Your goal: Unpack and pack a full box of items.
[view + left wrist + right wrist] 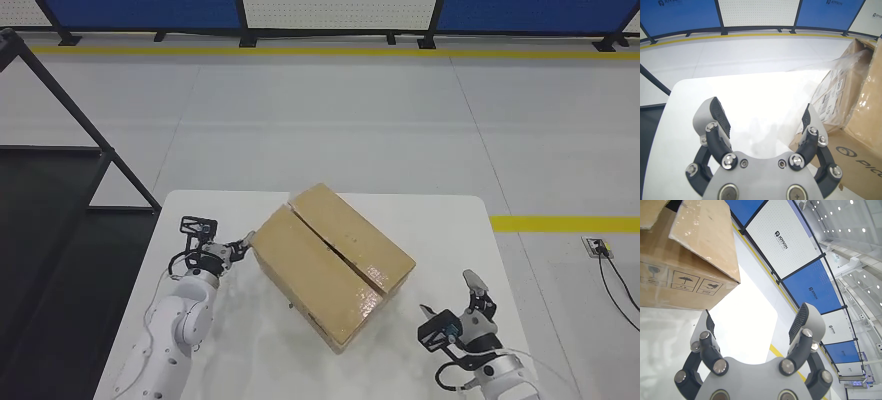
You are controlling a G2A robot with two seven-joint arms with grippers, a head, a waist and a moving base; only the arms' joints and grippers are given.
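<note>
Resting on the white surface (440,215), the box (333,262) is flanked by both tools. Its two top flaps (352,232) are folded down and meet along a seam (322,238) that runs the length of the lid.

The left tool (762,106) is held with its fingers spread apart and nothing between them. A lower corner of the box lies just beside one finger (807,115), on the side toward the other arm. Ahead of this tool, a loose strip of clear tape (846,60) trails from the box's upper edge, and a dark gap is seen where the flaps meet. From this the seam is judged not to be fully sealed.

The right tool (755,311) is likewise spread wide and empty. It is held low, with a lower corner of the box just ahead of one finger and the side panel rising above. Contact between either tool and the cardboard cannot be confirmed.

The tools are judged to be placed at opposite ends of the box so that the flaps can be lifted from both sides, or so that the box can be steadied by one while it is opened by the other. Unpacking is judged not yet begun, since no contents are exposed. The gap at the seam is the likely place for a finger to be slipped under a flap.
</note>
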